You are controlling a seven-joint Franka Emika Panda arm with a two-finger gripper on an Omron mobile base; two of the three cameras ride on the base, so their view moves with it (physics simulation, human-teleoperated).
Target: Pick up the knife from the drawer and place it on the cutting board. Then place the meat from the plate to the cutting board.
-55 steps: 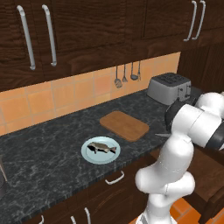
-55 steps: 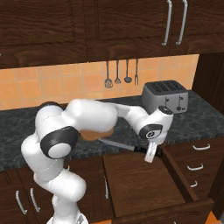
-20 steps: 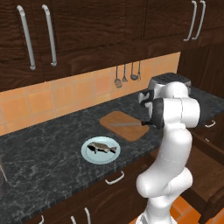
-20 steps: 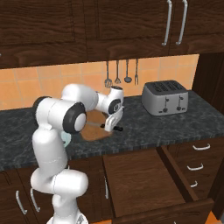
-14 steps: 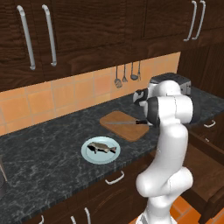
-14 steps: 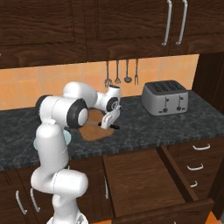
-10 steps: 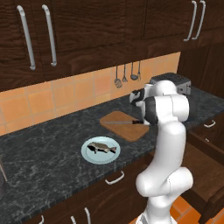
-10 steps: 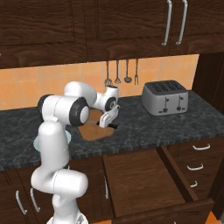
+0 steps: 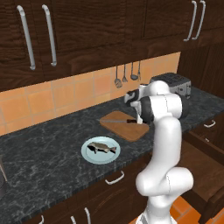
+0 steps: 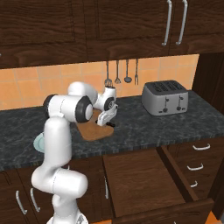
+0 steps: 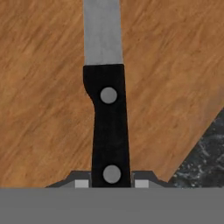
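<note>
Now lower, the gripper — jaws pinching the knife — reaches the cutting board.

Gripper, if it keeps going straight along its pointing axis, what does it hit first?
The gripper points down at the cutting board with the knife between its fingertips. So the knife meets the board first, if it isn't already resting on it; the remaining gap is unclear.

Toaster: silver, four-slot, on the counter's right end by the wall.
Counter: dark speckled stone.
Hanging utensils: four grey, on the orange tiled backsplash.
Upper cabinets: dark wood, long silver handles.
</note>
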